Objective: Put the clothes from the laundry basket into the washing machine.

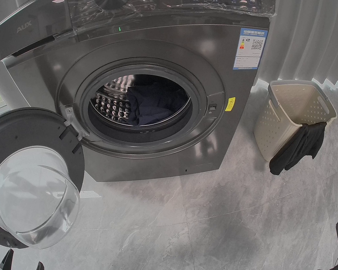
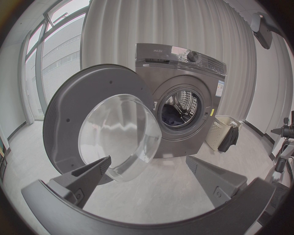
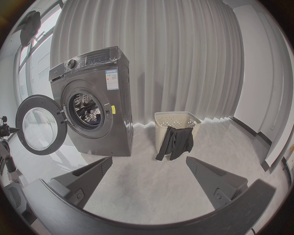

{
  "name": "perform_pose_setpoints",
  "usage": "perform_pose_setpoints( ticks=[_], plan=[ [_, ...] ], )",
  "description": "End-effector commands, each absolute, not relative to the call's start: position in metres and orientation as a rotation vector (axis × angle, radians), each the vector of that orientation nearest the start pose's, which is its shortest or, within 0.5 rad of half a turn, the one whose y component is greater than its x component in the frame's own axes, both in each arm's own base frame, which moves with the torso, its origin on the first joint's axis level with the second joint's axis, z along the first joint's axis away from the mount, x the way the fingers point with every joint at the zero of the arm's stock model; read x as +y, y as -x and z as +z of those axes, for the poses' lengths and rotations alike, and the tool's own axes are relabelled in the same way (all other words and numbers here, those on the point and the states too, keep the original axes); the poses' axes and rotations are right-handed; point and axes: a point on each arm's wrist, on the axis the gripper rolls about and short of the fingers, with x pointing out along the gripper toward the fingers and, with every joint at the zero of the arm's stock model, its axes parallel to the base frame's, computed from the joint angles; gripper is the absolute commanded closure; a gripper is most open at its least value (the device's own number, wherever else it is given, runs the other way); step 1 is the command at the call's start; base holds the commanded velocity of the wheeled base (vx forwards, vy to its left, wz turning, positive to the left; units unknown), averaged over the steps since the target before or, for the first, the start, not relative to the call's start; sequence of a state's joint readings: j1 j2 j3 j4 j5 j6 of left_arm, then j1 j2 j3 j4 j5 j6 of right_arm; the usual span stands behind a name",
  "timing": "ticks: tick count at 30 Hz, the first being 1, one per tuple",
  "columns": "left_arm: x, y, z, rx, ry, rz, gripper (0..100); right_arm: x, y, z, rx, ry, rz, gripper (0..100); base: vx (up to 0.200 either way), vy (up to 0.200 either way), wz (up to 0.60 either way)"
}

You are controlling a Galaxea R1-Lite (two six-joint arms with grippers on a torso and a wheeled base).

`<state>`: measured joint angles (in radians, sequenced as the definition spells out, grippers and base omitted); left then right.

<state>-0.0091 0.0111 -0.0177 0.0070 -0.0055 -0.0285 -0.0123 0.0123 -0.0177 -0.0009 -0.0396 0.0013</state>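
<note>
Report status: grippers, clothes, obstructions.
Left gripper, right gripper open, empty. Black garment hangs over laundry basket rim; dark clothes in drum. Door wide open.

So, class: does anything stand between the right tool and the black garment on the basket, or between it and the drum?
Nothing visible does. Only bare floor separates the right tool from the black garment draped over the basket rim. The door stands open leftward, so the drum mouth is clear.

Laundry room, front-load washing machine [image 1: 150, 46], white curtain [image 3: 183, 61] along the wall, grey tiled floor [image 1: 222, 222], big window [image 2: 58, 61]
</note>
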Motion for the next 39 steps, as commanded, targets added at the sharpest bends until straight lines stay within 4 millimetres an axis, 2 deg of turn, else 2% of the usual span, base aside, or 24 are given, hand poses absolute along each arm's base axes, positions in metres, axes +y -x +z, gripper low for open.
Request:
perform_pose_setpoints(
  ticks=[1,21,39],
  plan=[
    [0.0001,0.0229,0.0751,0.006,0.029,-0.015,0,-0.0006,0.0228,0.0756,-0.002,-0.002,-0.052,0,0.000,-0.200,0.00],
    [0.0001,0.0229,0.0751,0.006,0.029,-0.015,0,-0.0006,0.0228,0.0756,-0.002,-0.002,-0.052,0,0.000,-0.200,0.00],
    [0.0001,0.0229,0.0751,0.006,0.028,-0.015,0,-0.0006,0.0228,0.0758,-0.003,-0.002,-0.052,0,0.000,-0.033,0.00]
  ],
)
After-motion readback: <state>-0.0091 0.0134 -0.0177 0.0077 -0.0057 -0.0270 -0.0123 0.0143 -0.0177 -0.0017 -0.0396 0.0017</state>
